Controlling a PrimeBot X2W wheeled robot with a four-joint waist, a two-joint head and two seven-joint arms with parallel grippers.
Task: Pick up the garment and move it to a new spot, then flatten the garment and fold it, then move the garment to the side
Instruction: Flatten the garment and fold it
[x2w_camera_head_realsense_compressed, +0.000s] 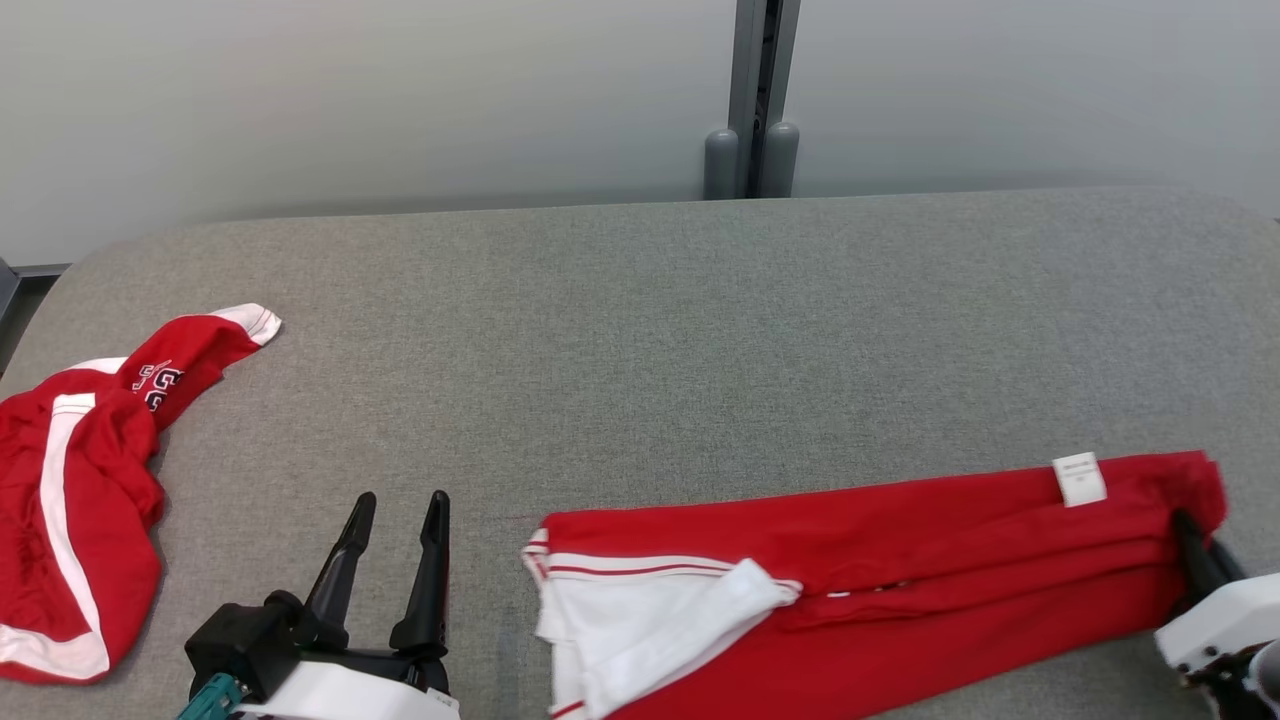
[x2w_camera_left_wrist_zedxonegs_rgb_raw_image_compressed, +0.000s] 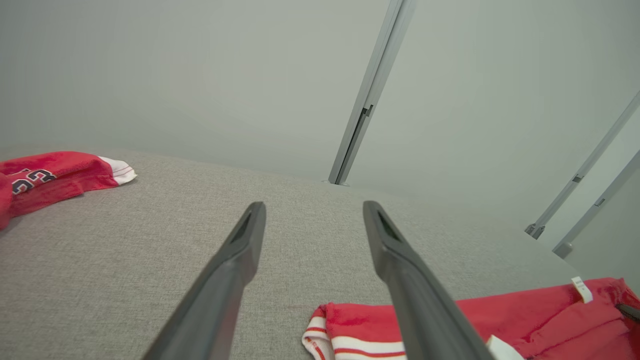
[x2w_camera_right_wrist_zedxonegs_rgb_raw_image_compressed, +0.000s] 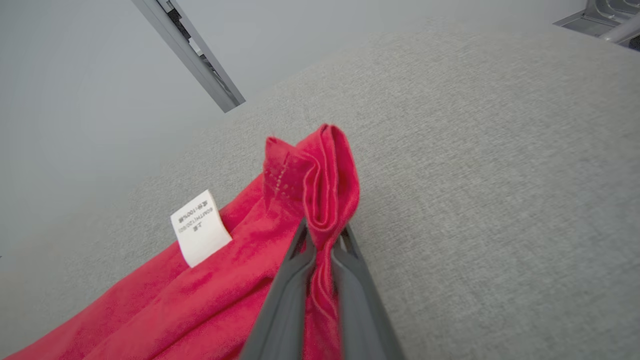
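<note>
Tabletop (x2w_camera_head_realsense_compressed: 700, 330) in grey cloth takes up most of the head view, running edge to edge under a pale wall (x2w_camera_head_realsense_compressed: 350, 100) with a grey post (x2w_camera_head_realsense_compressed: 750, 90) at upper centre. Across the lower right of that view lies the garment (x2w_camera_head_realsense_compressed: 950, 560), red and folded into a long band flat on the tabletop. Its left end shows a white panel with red stripes near bottom centre. A second red garment (x2w_camera_head_realsense_compressed: 70, 500), with white stripes and dark lettering, sits bunched at the far left edge, well apart from the first. My left fingers (x2w_camera_head_realsense_compressed: 430, 560) rise at the lower left, spread wide with nothing between them, just left of the striped end and apart from it. My right fingers (x2w_camera_right_wrist_zedxonegs_rgb_raw_image_compressed: 285, 310), at the lower right edge of the head view, are pressed together on a bunched fold at the garment's right end. The right wrist view shows red cloth squeezed between them at bottom centre. A small white label (x2w_camera_head_realsense_compressed: 1079, 479) sits on the garment's upper edge, just left of that pinch.
</note>
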